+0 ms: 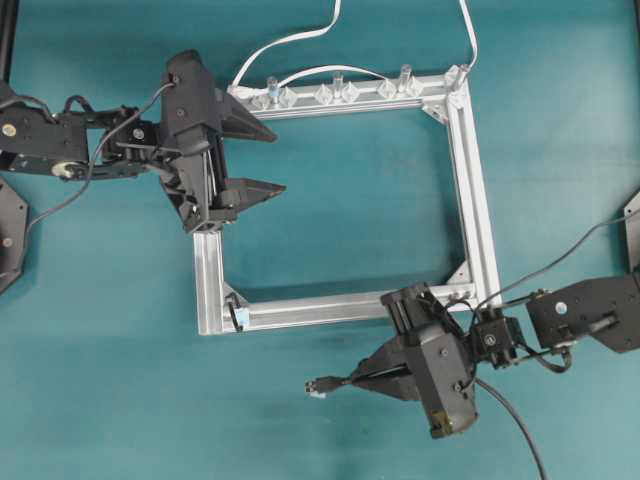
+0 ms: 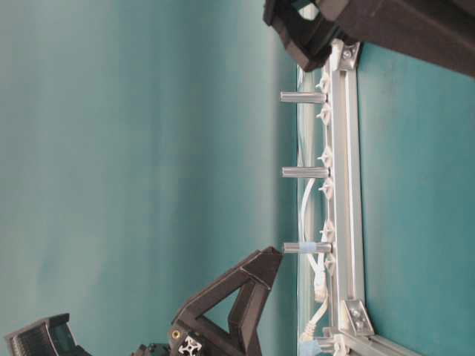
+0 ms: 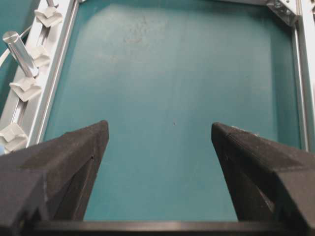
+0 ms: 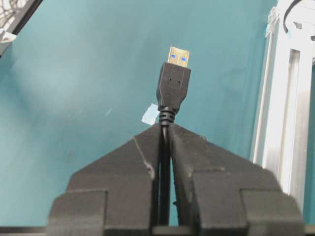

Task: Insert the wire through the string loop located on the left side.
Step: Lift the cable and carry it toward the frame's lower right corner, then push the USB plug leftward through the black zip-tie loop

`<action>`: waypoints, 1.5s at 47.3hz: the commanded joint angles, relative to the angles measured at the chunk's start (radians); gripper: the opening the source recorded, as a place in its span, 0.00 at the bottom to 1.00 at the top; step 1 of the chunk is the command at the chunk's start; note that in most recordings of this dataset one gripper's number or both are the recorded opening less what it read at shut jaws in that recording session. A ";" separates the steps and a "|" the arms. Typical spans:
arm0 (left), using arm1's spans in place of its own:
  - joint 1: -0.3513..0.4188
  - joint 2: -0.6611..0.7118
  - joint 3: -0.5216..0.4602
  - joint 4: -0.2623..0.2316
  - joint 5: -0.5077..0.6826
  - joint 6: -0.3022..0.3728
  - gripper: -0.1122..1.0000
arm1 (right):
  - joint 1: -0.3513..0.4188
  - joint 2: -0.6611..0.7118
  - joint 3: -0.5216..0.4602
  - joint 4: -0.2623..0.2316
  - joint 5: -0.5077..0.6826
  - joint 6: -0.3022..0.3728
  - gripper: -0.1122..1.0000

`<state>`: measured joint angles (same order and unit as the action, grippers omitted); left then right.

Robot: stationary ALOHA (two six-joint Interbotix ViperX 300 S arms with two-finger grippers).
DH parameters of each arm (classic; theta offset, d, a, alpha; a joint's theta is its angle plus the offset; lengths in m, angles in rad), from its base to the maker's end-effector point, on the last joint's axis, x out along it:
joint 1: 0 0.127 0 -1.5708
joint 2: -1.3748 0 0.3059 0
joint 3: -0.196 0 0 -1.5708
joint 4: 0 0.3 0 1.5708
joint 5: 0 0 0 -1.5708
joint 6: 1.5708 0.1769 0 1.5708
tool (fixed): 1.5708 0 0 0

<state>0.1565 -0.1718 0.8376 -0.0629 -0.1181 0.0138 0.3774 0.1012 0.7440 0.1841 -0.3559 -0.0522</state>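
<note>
we see the wire (image 4: 173, 83) pinched between the closed jaws of the right gripper (image 1: 362, 380), held just behind the plug's strain relief. in the right wrist view its long axis runs straight toward 12 o'clock, the gold-coloured metal tip with blue insert leading and the black plug body behind it. in the overhead view that same axis lies nearly level, with the plug (image 1: 322, 384) pointing toward 9 o'clock, clear of the fingertips and above the teal table (image 1: 100, 380).

the plug sits at about 5 o'clock from the string loop (image 1: 238, 313), which hangs at the lower left corner of the aluminium frame (image 1: 470, 170). the two are apart, not touching; only open table lies between them. from the right wrist camera a frame rail stands at 3 o'clock of the plug, and a small scrap of pale tape (image 4: 149, 114) lies on the table just behind the plug.

the left gripper (image 1: 262, 160) has its jaws spread wide with nothing between them. it hovers over the frame's left side, fingers pointing toward 3 o'clock across the open middle. a row of clear plastic clips (image 1: 335, 94) and upright pegs lines the top rail, and a white cable (image 1: 290, 40) loops away toward 12 o'clock.
</note>
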 commanded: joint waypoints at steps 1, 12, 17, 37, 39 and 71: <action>-0.003 -0.020 -0.009 0.003 -0.003 -0.002 0.87 | -0.011 -0.029 -0.009 -0.003 -0.005 -0.002 0.17; -0.006 -0.020 -0.008 0.002 -0.003 -0.003 0.87 | -0.066 -0.031 -0.008 -0.008 -0.005 -0.006 0.17; -0.015 -0.020 -0.008 0.003 -0.003 -0.003 0.87 | -0.089 -0.029 -0.009 -0.015 -0.005 -0.006 0.17; -0.025 -0.014 -0.002 0.003 -0.003 -0.003 0.87 | -0.166 -0.028 -0.015 -0.044 -0.005 -0.006 0.17; -0.025 -0.014 0.000 0.003 -0.003 -0.003 0.87 | -0.172 -0.028 -0.012 -0.044 -0.003 -0.006 0.17; -0.025 -0.021 0.012 0.003 -0.003 -0.002 0.87 | -0.183 -0.011 -0.021 -0.044 0.008 -0.006 0.17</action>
<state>0.1350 -0.1718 0.8590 -0.0629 -0.1181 0.0138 0.1963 0.1012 0.7440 0.1411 -0.3436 -0.0583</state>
